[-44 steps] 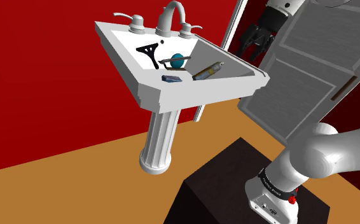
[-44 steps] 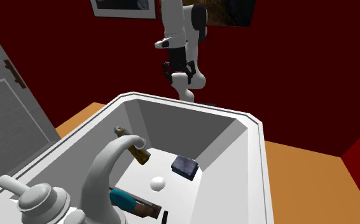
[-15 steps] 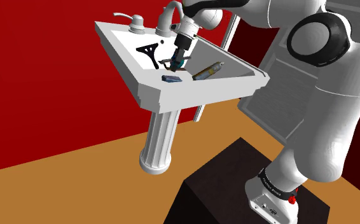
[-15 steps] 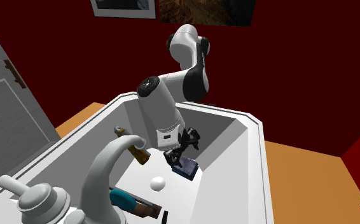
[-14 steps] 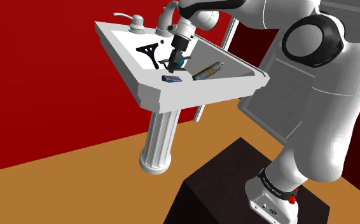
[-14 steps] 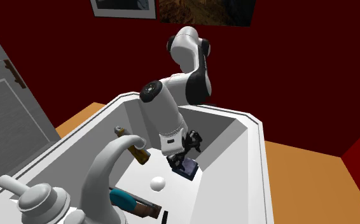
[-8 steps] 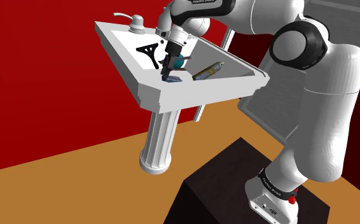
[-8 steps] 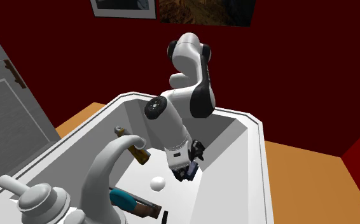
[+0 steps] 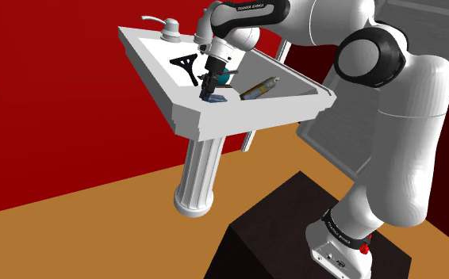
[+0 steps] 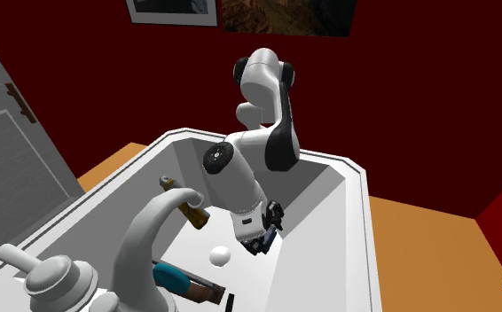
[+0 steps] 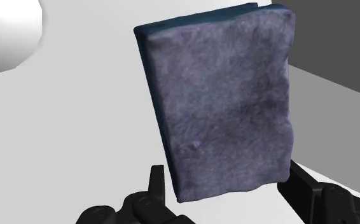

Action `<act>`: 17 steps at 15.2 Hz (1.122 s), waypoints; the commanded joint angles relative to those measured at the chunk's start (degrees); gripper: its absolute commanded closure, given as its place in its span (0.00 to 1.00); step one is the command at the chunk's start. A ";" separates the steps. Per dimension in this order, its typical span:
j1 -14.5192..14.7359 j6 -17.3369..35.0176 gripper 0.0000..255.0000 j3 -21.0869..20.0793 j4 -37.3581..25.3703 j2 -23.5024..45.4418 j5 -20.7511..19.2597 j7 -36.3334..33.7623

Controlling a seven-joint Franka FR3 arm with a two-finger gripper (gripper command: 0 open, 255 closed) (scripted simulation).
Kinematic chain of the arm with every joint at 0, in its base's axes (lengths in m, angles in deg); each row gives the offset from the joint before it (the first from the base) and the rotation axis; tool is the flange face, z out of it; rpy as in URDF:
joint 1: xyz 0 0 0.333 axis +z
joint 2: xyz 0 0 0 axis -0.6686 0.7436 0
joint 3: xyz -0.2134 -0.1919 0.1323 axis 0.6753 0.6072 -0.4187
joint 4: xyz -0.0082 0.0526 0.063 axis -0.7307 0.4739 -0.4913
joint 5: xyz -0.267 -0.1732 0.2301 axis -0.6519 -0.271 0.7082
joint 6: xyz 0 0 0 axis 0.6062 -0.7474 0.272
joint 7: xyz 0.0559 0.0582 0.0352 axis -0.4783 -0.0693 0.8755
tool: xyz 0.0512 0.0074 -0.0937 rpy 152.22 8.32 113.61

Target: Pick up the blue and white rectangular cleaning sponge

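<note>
Lying flat on the white floor of the sink [image 9: 159, 49], the sponge [image 11: 223, 102] shows a fuzzy blue-grey top face and a darker blue side. One long edge sits close to the basin's grey wall [image 11: 338, 57], which leaves little room on that side. That is probably why the hand [image 11: 229, 184] meets it along its length, from above the short end, and not across the wall side.

The hand is open. In the wrist view one finger [image 11: 156, 181] stands just outside the sponge's dark edge and the other [image 11: 303, 184] just outside the opposite edge, so the near end lies between them. Neither clearly presses on it, so nothing is held yet.

In the shoulder view the hand [image 9: 209, 89] hangs low inside the basin, with the arm arched over the rim. The second exterior view puts the hand [image 10: 262, 237] beside the basin's side wall.

A white round spot [image 11: 7, 32], likely the drain, lies apart from the sponge. A brown bottle [image 10: 187, 206] rests further off, near the tap [image 10: 147, 235].

Closing the fingers looks like the step due. The soft body should give, so a firm squeeze suits it.
</note>
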 commanded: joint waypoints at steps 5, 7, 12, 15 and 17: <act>-0.02 0.01 1.00 0.01 -0.02 0.09 -0.01 0.01; -0.01 -0.55 1.00 0.04 -0.31 -0.23 -0.12 -0.24; -0.17 -3.69 1.00 0.18 -2.89 -1.02 -0.55 -1.44; -0.31 -5.65 1.00 0.25 -4.66 -1.36 -0.76 -2.17; -0.41 -6.99 1.00 0.28 -5.93 -1.51 -0.87 -2.65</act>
